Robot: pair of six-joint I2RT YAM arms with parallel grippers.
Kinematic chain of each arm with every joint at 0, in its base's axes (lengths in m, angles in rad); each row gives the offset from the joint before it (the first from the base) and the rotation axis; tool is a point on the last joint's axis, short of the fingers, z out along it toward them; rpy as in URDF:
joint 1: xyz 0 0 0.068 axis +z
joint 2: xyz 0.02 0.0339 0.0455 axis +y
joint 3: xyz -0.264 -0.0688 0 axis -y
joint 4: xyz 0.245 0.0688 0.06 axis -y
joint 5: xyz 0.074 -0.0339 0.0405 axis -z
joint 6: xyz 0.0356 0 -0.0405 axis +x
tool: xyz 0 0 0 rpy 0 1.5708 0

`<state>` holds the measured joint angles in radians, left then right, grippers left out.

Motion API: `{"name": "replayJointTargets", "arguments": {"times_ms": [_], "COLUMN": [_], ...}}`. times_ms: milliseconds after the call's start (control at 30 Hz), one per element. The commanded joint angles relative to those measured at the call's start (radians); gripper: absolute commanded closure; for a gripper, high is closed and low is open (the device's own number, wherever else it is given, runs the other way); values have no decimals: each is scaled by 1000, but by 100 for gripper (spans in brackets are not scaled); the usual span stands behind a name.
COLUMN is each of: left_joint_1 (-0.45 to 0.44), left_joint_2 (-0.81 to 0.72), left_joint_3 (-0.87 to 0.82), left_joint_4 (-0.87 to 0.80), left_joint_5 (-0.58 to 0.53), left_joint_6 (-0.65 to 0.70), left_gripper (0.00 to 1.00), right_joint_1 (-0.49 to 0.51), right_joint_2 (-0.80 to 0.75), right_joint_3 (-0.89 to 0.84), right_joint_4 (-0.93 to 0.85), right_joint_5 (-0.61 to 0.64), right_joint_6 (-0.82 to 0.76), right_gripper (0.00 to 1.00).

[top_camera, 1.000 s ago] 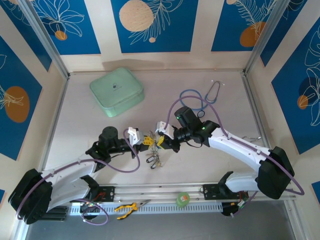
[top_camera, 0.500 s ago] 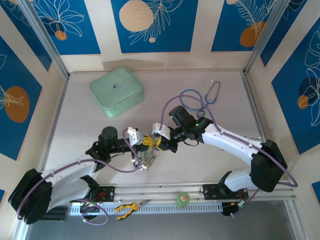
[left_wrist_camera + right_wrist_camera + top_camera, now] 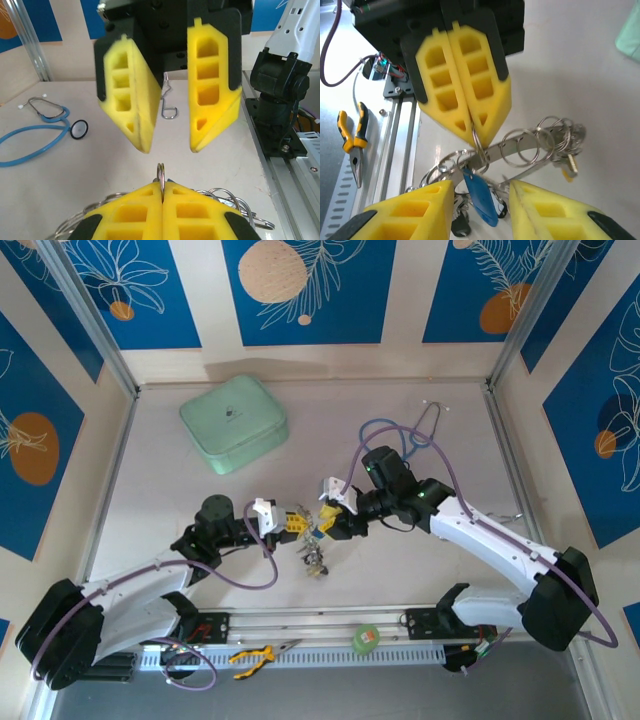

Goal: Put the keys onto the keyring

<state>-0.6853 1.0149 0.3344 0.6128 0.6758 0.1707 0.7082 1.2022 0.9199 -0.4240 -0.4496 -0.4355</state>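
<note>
My left gripper (image 3: 290,522) is shut on a small split ring (image 3: 161,172) threaded on the keyring (image 3: 540,145), a flat silvery band carrying several wire rings. The keys (image 3: 315,560) hang in a bunch below it, just above the table. Among them are a blue tag (image 3: 481,197), a black tag (image 3: 460,225) and a yellowish key (image 3: 568,170). My right gripper (image 3: 328,520) faces the left gripper tip to tip. It is open, its fingers (image 3: 420,210) standing either side of the blue tag without touching it. In the left wrist view my left gripper (image 3: 162,182) sits just below my right gripper (image 3: 167,149).
A mint-green case (image 3: 234,422) lies at the back left, a blue stethoscope (image 3: 400,435) at the back right. A small metal hook (image 3: 169,107) lies on the table. Yellow-handled pliers (image 3: 255,653) and a green tape roll (image 3: 366,638) rest on the front rail.
My right gripper has opened and risen a little. The bunch of keys swung right and now hangs from my left gripper alone.
</note>
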Motion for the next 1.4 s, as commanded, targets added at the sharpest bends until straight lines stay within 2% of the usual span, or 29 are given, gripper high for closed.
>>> {"name": "replayJointTargets", "arguments": {"times_ms": [0,500,567,633,667,800,867,967,1067,1200,1367], "left_joint_1": [-7,-10,-11,-10,-11,-11,-11,-11,-11,-10,-10], "left_joint_2": [6,22,22,24,23,-2,-19,-36,-35,-27,-14], "left_joint_3": [-2,3,4,5,8,30,55,92,118,134,142], "left_joint_4": [95,101,100,97,87,-33,-140,-272,-336,-352,-350], "left_joint_5": [46,62,61,53,37,-12,-24,-31,-28,-24,-18], "left_joint_6": [12,2,3,1,1,33,73,127,153,158,167], "left_gripper": [100,100,100,100,100,79,78,77,78,82,91], "right_joint_1": [2,31,33,34,35,36,45,64,86,119,141], "right_joint_2": [11,79,81,86,86,83,92,114,138,175,190], "right_joint_3": [-5,27,29,35,40,74,108,163,209,267,299], "right_joint_4": [49,83,87,76,65,-18,-89,-186,-248,-309,-319], "right_joint_5": [-42,-65,-70,-76,-74,-14,33,100,156,215,219], "right_joint_6": [14,18,20,13,7,-37,-73,-123,-153,-189,-201], "right_gripper": [67,81,87,100,100,100,100,100,100,100,100]}}
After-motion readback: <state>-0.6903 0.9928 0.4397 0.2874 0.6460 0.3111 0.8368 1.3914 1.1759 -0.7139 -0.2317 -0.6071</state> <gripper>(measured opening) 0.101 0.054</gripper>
